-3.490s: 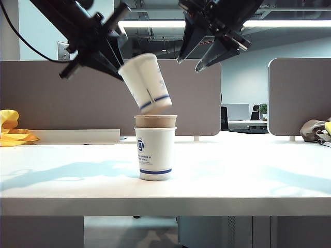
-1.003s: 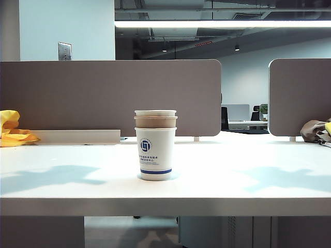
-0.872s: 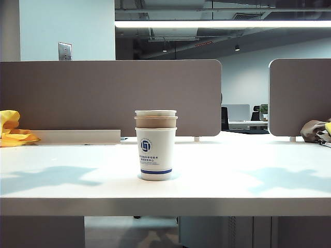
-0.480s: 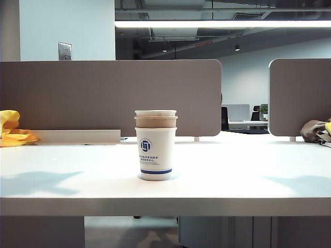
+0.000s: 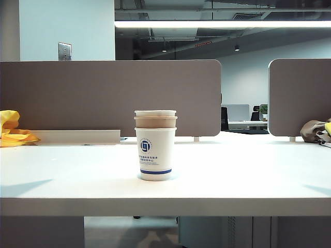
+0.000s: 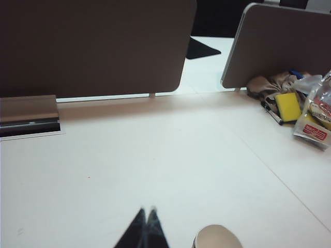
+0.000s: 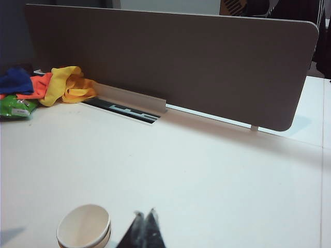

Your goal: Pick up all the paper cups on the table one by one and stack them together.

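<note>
Our left gripper [image 6: 146, 211] has its jaws pressed together with nothing between them, hanging above the table [image 6: 155, 155] with the cup stack just beside its tips. Our right gripper [image 7: 145, 214] is likewise closed and empty, poised over the same white surface with the stack close by on its other side. Neither arm shows in the exterior view, so we judge both are clear of the work. The paper cups [image 5: 155, 144] stand upright near the middle of the table: a white blue-banded cup at the bottom, the brown one nested in it, and another white rim on top. Since all three sit nested and nothing is held, we judge the stacking done.
</note>
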Robot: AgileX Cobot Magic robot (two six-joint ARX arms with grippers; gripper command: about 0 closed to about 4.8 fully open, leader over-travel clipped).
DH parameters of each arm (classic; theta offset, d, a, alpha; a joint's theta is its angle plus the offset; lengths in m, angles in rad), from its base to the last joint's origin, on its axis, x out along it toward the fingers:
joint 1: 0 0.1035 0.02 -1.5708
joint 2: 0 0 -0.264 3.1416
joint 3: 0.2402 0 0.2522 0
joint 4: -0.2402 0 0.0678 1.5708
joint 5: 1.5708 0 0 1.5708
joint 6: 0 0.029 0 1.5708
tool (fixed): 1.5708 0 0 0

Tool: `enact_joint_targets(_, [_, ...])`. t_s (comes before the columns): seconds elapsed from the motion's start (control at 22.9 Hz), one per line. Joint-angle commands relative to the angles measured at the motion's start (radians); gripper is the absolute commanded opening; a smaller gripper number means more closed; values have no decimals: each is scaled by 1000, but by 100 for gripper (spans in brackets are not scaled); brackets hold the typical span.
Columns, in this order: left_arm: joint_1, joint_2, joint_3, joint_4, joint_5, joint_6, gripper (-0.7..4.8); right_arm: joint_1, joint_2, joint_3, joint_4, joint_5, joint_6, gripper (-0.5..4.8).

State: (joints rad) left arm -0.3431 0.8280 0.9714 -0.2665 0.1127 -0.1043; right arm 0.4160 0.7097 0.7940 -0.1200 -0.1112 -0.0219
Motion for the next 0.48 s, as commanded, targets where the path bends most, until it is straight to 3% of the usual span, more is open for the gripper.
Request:
enact_joint_targets(0.04, [0,-79,-122,33,-39,27,-6,0,-42,-79,23,31,30,-5])
enact_joint_targets(0.48, [0,-260,-429,191,-76,21,-6,0,-80,-270,194,68,42,-5])
